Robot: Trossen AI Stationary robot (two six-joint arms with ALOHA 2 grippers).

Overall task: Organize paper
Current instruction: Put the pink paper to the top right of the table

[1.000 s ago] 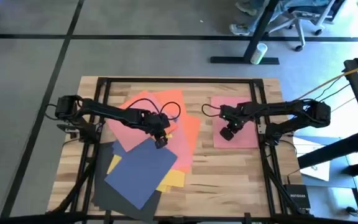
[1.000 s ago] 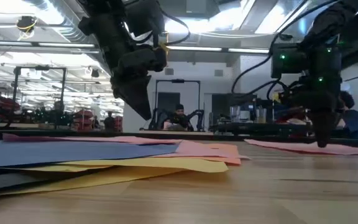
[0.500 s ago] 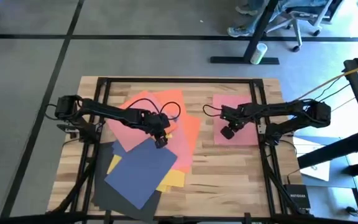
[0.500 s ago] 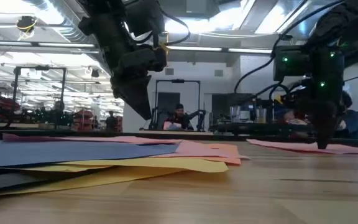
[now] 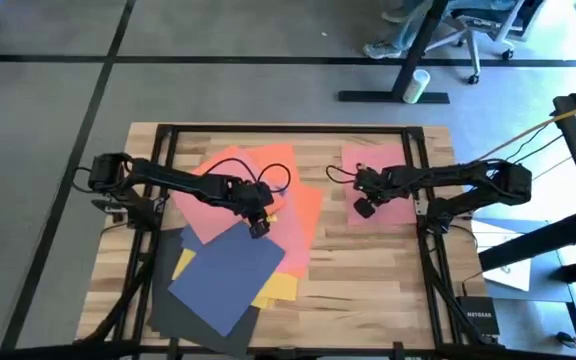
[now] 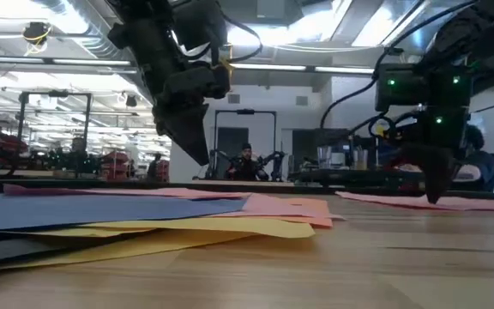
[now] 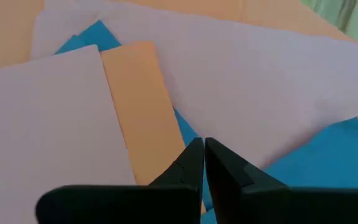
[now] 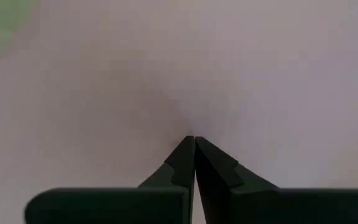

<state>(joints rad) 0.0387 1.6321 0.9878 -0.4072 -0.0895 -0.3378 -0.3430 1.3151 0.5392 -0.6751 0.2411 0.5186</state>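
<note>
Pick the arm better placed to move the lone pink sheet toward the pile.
Right, probably. The right gripper sits with shut fingers on the separate pink sheet; the left gripper hangs over the overlapping pile.

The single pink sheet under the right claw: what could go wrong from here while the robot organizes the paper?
1. The right claw is shut, its tips on the single pink sheet. Dragging may wrinkle the sheet or let it slip.
2. This sheet lies apart from the pile, near the table's far edge; pushed that way it could hang over.
3. The left claw, also shut, sits over the navy blue sheet in a fanned pile; moving one sheet may shift the others.
</note>
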